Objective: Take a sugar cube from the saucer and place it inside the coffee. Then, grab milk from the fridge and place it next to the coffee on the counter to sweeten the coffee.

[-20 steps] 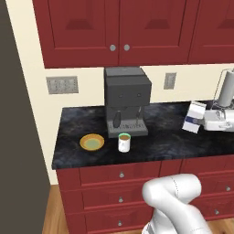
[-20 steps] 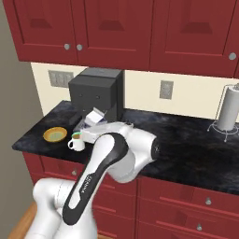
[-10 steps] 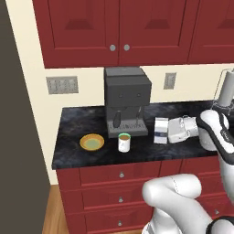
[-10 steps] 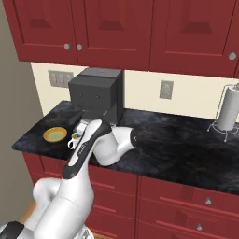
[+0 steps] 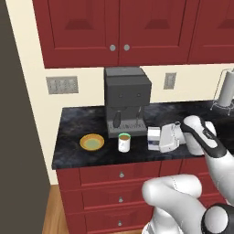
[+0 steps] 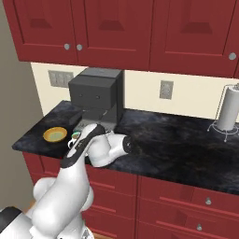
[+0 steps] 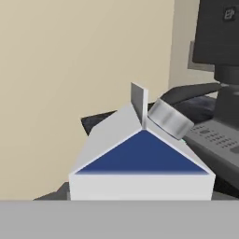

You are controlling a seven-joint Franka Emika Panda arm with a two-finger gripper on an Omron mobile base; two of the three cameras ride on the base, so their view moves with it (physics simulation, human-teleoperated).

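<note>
Left base view: the gripper (image 5: 161, 139) clamps the milk (image 5: 154, 138) low over the counter (image 5: 82, 123), just right of the coffee (image 5: 124, 142). Right base view: arm hides the carton. Hand view: milk (image 7: 140, 163) close up; drifting left could knock the cup.

The arm (image 5: 173, 201) is glossy white, built of fat rounded segments that swell at each joint like smooth bulbs. A dark band (image 5: 211, 143) runs along the forearm near the wrist, and a dark round joint cap (image 5: 215, 220) closes one lower link. The wrist block (image 5: 170, 137) is pale grey-white and boxy.
</note>
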